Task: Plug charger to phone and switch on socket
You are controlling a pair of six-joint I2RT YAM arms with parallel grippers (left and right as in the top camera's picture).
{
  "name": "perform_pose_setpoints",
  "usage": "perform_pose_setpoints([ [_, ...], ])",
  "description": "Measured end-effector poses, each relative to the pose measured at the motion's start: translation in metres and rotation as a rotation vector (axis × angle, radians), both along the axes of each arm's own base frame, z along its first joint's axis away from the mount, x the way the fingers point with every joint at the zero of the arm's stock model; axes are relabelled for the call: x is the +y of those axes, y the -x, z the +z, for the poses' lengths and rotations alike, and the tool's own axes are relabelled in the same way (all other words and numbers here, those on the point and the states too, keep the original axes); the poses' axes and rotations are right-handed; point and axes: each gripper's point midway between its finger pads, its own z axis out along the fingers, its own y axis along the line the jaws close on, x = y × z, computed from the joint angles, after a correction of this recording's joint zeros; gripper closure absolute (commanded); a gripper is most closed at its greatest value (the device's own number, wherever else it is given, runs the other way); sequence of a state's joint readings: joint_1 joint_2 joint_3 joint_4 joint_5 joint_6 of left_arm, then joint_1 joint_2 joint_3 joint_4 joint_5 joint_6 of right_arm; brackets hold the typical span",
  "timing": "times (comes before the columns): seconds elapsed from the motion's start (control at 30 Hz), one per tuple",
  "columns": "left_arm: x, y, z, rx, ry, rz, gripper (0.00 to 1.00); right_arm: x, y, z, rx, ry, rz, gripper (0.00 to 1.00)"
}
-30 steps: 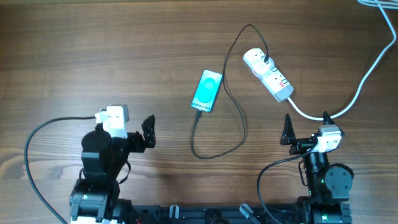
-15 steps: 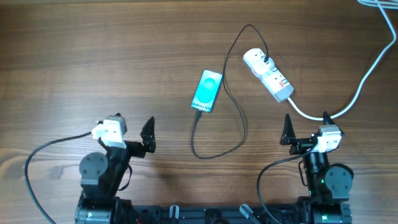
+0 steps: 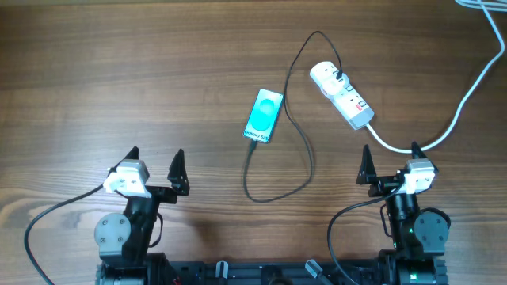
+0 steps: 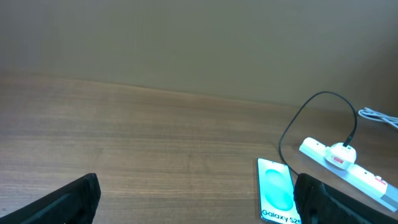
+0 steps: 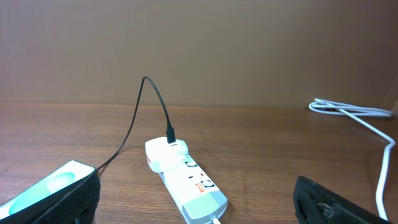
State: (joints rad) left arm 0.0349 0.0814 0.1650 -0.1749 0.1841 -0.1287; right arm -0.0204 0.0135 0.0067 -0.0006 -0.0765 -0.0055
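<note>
Seen from above, a wooden table [image 3: 119, 63] has the phone [image 3: 263, 115] lying near its middle: a small flat rectangle, slightly tilted, with a bright cyan-green screen and a white band with text at its near end. To its right and apart from it, the socket [image 3: 341, 96] lies diagonally. It is a white power strip with rounded ends and small red switch marks. A thick white cord [image 3: 467, 95] runs from it toward the far right corner. The charger [image 3: 310, 158], a thin black cable, rises from a white adapter [image 3: 323, 74] in the strip's far end, then arches and loops round to the phone's near end. Whether its tip is plugged in cannot be told. The left gripper [image 3: 155, 156] and right gripper [image 3: 390, 150] sit at the near edge with jaws spread wide, holding nothing.
</note>
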Motion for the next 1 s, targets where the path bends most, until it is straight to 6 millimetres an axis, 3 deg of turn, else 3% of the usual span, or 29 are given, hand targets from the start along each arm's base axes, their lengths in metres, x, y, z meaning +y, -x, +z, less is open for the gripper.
perform_pose_setpoints([
  [0.23,0.002,0.001,0.018,-0.131,-0.001,0.01,0.0,0.0,0.0,0.0,0.0,0.0,0.0,0.0],
  [0.73,0.008,-0.005,0.012,-0.192,0.071,0.035,0.0,0.0,0.0,0.0,0.0,0.0,0.0,0.0],
  [0.9,0.016,-0.007,-0.006,-0.121,0.08,0.087,0.0,0.0,0.0,0.0,0.0,0.0,0.0,0.0],
  [1.0,0.021,-0.007,-0.027,-0.036,0.08,0.116,0.0,0.0,0.0,0.0,0.0,0.0,0.0,0.0],
])
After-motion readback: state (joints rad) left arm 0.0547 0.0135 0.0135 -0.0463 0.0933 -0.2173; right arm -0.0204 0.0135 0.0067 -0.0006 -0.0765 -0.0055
